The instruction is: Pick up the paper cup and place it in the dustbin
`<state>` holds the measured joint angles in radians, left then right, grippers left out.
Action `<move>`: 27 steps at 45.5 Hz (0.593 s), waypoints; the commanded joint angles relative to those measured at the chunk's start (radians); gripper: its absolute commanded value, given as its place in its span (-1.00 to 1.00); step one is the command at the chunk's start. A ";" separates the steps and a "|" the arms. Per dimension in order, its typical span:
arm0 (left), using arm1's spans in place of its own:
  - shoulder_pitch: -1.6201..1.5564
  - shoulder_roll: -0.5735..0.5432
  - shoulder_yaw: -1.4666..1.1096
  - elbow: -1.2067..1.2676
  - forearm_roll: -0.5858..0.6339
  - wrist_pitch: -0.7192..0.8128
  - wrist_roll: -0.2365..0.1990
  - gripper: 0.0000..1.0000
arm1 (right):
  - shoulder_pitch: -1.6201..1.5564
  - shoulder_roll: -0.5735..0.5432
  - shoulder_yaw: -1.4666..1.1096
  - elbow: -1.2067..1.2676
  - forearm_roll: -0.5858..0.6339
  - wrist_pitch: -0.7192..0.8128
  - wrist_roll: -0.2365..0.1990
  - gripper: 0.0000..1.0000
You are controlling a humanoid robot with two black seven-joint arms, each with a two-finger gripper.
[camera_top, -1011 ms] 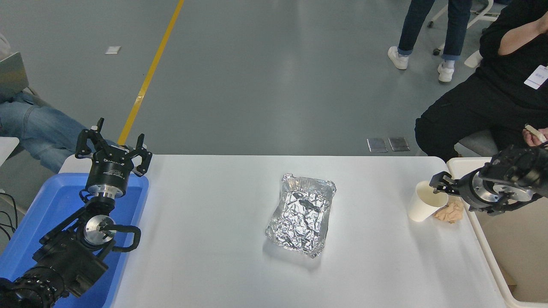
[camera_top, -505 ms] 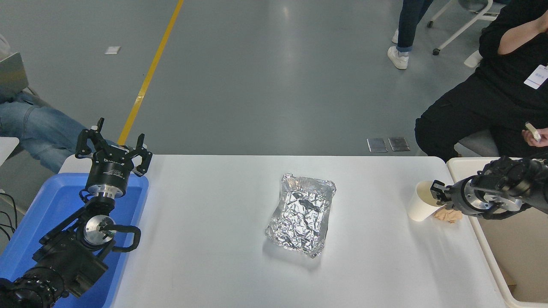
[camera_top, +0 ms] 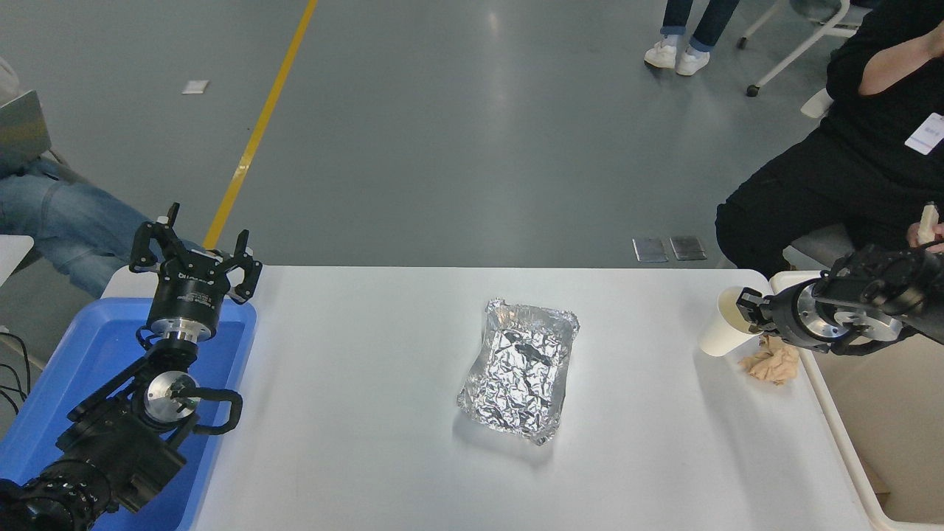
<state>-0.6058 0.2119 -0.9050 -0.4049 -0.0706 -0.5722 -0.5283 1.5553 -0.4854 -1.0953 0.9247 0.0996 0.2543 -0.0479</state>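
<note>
Paper cup: at the right of the frame, near the counter's right edge, tilted with its mouth toward the right gripper; we see it higher in the picture than half a second ago.
Change: the cup's base now sits clear of the tan paper wad, which earlier lay partly hidden behind the gripper and now shows whole, just below and right of the cup.
Look of the cup: small, plain white, tapered, with a rolled rim and a cream inside; the wall looks undented from where we see it.
Right gripper: comes in from the right edge at mid-height; its fingers are clamped on the cup's rim, one finger inside the mouth.
Dustbin: cream-white tub at the lower right corner, just beside the counter; only its left rim and part of the inside show.
Left gripper: parked at the lower left above the blue tray, fingers apart, as before.
Foil tray: crinkled silver, mid-counter, unmoved.
Person: seated at the upper right, dressed in black.
</note>
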 commanded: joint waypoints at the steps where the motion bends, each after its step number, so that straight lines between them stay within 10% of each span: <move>1: 0.000 0.000 0.000 0.000 0.000 0.000 -0.001 0.98 | 0.281 -0.156 -0.006 0.135 -0.080 0.069 0.000 -1.00; 27: 0.000 0.000 0.000 0.000 0.000 0.000 0.001 0.98 | 0.602 -0.297 -0.037 0.144 -0.166 0.232 -0.001 -1.00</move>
<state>-0.6059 0.2118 -0.9051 -0.4050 -0.0706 -0.5722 -0.5282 2.0768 -0.7471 -1.1237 1.0606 -0.0437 0.4530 -0.0486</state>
